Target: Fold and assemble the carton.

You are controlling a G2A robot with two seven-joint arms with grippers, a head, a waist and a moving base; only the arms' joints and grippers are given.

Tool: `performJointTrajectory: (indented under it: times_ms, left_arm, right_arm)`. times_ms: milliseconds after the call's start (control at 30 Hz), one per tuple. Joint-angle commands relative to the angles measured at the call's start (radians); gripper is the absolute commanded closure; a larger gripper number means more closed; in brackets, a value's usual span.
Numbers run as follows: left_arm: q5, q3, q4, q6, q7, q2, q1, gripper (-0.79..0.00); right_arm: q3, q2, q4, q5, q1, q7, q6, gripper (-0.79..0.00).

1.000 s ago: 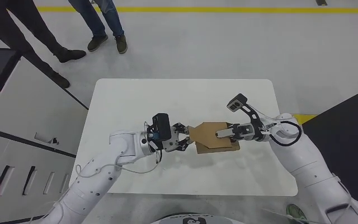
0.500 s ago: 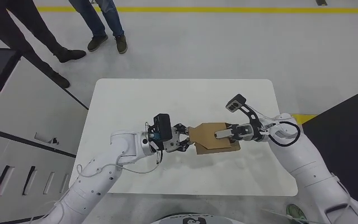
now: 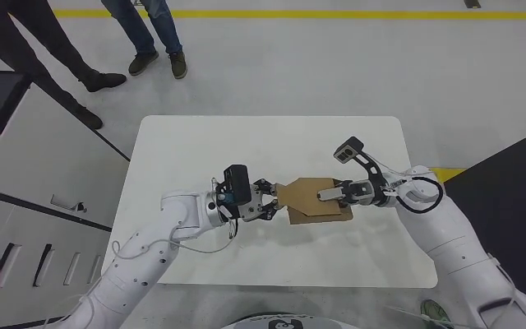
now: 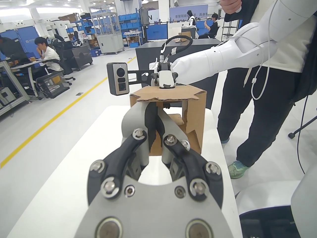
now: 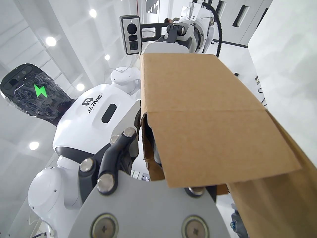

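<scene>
Two grippers unchanged | left gripper reaches into carton, shut | right gripper clamps its top panel | carton unmoved

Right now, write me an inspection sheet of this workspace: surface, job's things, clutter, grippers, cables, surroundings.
Surface: white table, bare around the work.
Job's things: one brown carton, partly opened into a box shape, flaps unfolded, held between the two arms near the table's middle.
Clutter: nothing seen.
Grippers: left gripper is shut inside the carton's open end; right gripper clamps the carton's top panel, one finger above and one inside.
Cables: white cable hangs loose along the left forearm; black cable loop at the right wrist, clear of the carton.
Surroundings: grey floor with a yellow line; grey cabinet beside the table.
</scene>
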Motion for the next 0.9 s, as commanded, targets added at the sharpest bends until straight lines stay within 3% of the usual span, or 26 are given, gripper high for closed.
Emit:
performJointTrajectory:
  times_ms: [0,267,600,867]
  left_arm:
    - [0.000,0.004,-0.001,-0.004,-0.001,-0.001,0.000,0.000]
    - [-0.003,-0.007,-0.001,0.006,0.005,-0.001,-0.005,0.000]
    - [0.007,-0.097,-0.122,-0.018,0.021,0.019,0.072,0.000]
    - [0.028,-0.142,-0.144,-0.005,0.030,0.027,0.111,0.000]
  right_arm:
    - [-0.004,0.000,-0.003,0.000,0.000,0.000,0.000,0.000]
    - [0.003,-0.001,0.008,0.022,-0.001,0.000,0.000,0.000]
    - [-0.016,0.008,-0.015,0.257,-0.016,0.000,0.000,0.000]
    - [-0.079,0.018,0.025,0.279,0.019,0.000,0.010,0.000]
